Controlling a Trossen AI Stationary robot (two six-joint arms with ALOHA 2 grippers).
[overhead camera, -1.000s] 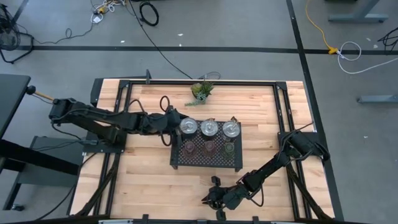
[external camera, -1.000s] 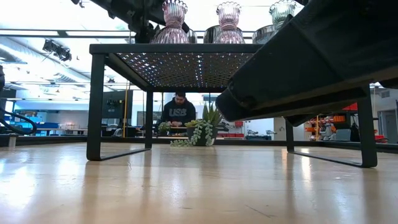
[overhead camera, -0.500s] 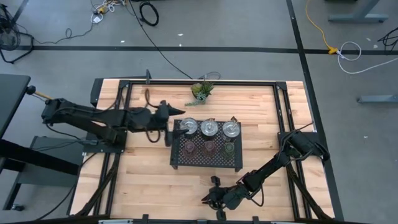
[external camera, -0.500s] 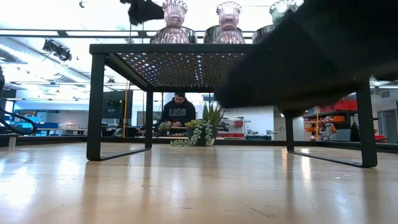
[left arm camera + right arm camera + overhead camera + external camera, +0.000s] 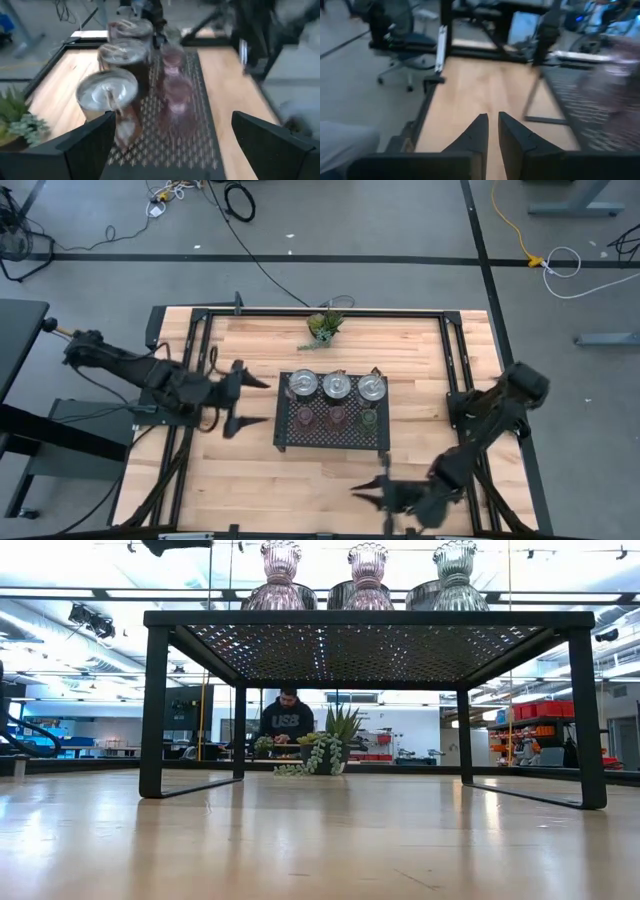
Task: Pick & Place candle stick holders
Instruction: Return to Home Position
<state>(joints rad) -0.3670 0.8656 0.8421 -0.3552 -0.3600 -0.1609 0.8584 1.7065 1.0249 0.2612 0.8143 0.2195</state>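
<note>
Six candle holders point(image 5: 337, 387) are sitting on the shelf point(image 5: 330, 440), left end effector point(image 5: 260, 402) gaping empty at its 9 o'clock, right end effector point(image 5: 491, 119) pinched empty at 5 o'clock; only homing seems left.

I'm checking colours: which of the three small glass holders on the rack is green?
The olive-green holder, at the row's end on the right arm's side. The middle holder and the left-end holder are brownish-red.
</note>
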